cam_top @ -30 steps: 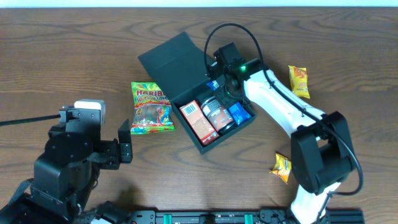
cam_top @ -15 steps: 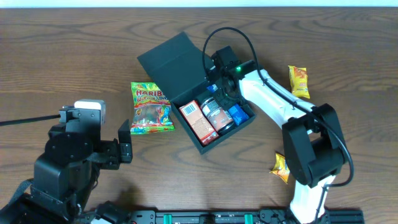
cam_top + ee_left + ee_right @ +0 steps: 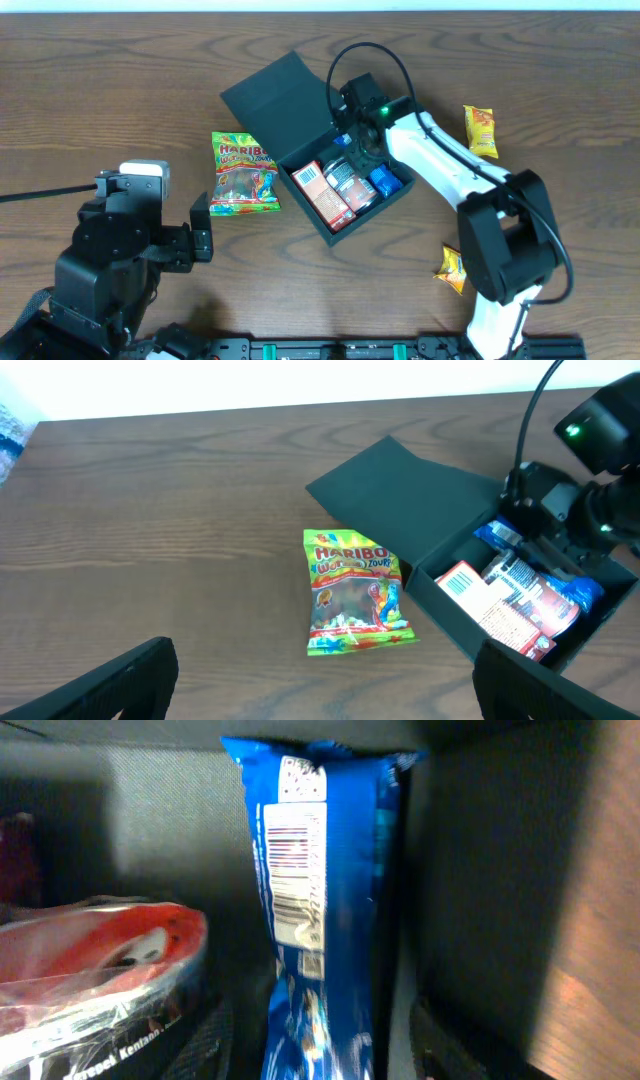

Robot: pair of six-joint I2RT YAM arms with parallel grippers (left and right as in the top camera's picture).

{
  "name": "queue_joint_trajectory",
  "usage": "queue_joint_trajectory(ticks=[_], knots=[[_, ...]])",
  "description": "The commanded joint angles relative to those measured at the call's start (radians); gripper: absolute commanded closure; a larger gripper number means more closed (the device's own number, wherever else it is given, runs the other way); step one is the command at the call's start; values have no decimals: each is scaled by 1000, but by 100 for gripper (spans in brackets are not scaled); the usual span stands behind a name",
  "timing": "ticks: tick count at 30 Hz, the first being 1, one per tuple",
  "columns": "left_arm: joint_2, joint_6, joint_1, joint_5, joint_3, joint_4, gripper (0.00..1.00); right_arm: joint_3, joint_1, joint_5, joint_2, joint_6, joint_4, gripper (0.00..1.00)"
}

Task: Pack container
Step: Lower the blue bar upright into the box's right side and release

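The container [image 3: 283, 92] is a dark square box with its flap lid open, mid-table; it also shows in the left wrist view [image 3: 405, 478]. It holds an orange-red carton [image 3: 322, 192], a dark red-black pack [image 3: 351, 184] and a blue pack [image 3: 386, 181]. My right gripper [image 3: 358, 142] reaches into the box's far corner. In the right wrist view its fingers [image 3: 325, 1045] stand apart on either side of the blue pack [image 3: 315, 870], with gaps, beside the red-black pack [image 3: 95, 960]. My left gripper [image 3: 200, 240] is open and empty, near the front left [image 3: 325, 695].
A Haribo gummy bag [image 3: 243, 175] lies flat left of the box, also in the left wrist view [image 3: 355, 593]. One yellow snack pack [image 3: 480, 131] lies at the right, another [image 3: 452, 268] near the right arm's base.
My right gripper has shifted slightly left inside the box, and the packs in it have nudged a little. The left arm has not moved.
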Motion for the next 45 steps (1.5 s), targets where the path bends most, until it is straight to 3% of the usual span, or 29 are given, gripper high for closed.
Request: queue_joint_trajectory(ticks=[1, 6, 12, 15, 27, 36, 45], knots=[[0, 18, 6, -18, 13, -1, 4, 11, 3, 6, -83, -3, 2, 45], [0, 18, 6, -18, 13, -1, 5, 11, 8, 7, -180, -3, 3, 52], [0, 18, 6, -18, 13, -1, 5, 11, 50, 6, -198, 13, 31, 87], [0, 18, 6, -18, 13, -1, 4, 12, 64, -2, -195, 42, 85, 98], [0, 18, 6, -18, 13, -1, 5, 12, 103, -47, -39, 50, 148, 98], [0, 18, 6, -18, 13, -1, 5, 12, 109, -46, -37, 38, -40, 98], [0, 18, 6, -18, 13, -1, 4, 21, 109, -44, -37, 65, 65, 99]])
